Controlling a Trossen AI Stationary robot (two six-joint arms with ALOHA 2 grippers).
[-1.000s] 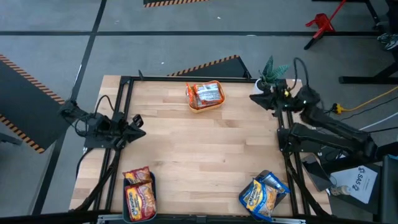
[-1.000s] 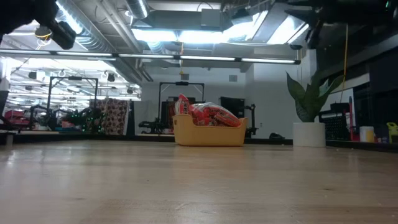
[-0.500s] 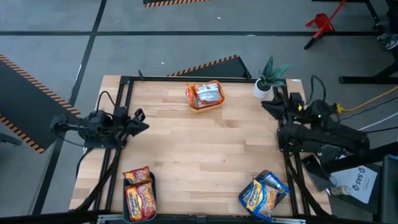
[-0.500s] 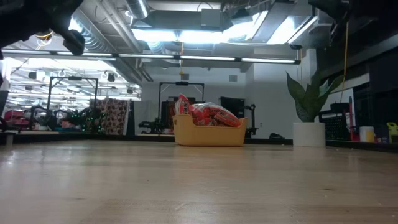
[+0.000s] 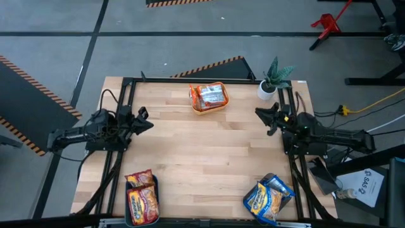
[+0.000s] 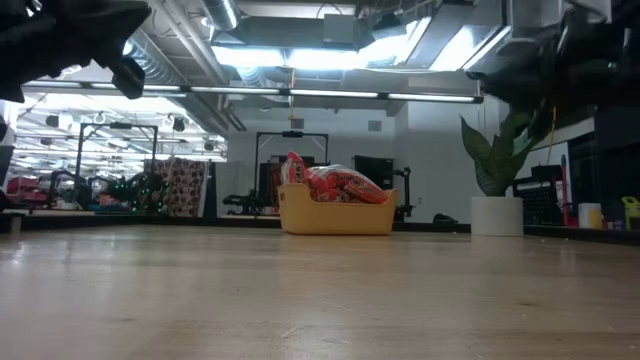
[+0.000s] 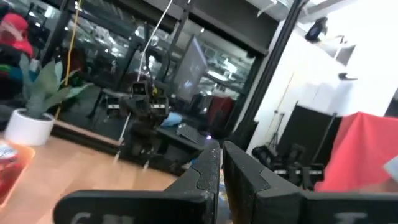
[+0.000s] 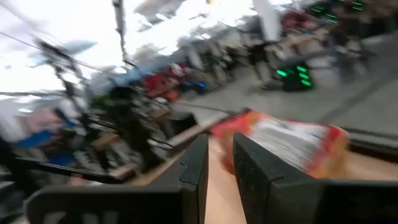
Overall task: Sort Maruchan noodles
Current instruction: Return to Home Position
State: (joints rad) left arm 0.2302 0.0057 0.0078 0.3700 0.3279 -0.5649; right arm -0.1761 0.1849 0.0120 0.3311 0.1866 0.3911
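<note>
light wooden worktop point(image 5: 190, 158) inside a black frame, on a grey floor with striped hazard tape around it; behind it the low view looks into a workshop with ceiling lights and racks. all the maruchan noodles seen lie in bins, none loose on the wood. the red packets point(image 5: 210, 95) are heaped in the orange-yellow bin point(image 5: 204, 111) at the far edge, about the middle. the orange-yellow packets point(image 5: 140, 197) fill a dark bin point(image 5: 127, 201) at the near left corner, one of them leaning over its far rim. the blue packets point(image 5: 266, 199) are piled in a bin point(image 5: 272, 178) at the near right corner. a potted plant point(image 5: 273, 77) stands at the far right corner.

the left claw point(image 5: 145, 120) hangs over the worktop's left edge, pointing inward, its fingers pressed together on nothing. the right claw point(image 5: 261, 115) hangs over the right edge, near the plant, also pointing inward; its fingers stand a little apart with a narrow gap, and nothing is between them. both claws are well apart from every bin.
</note>
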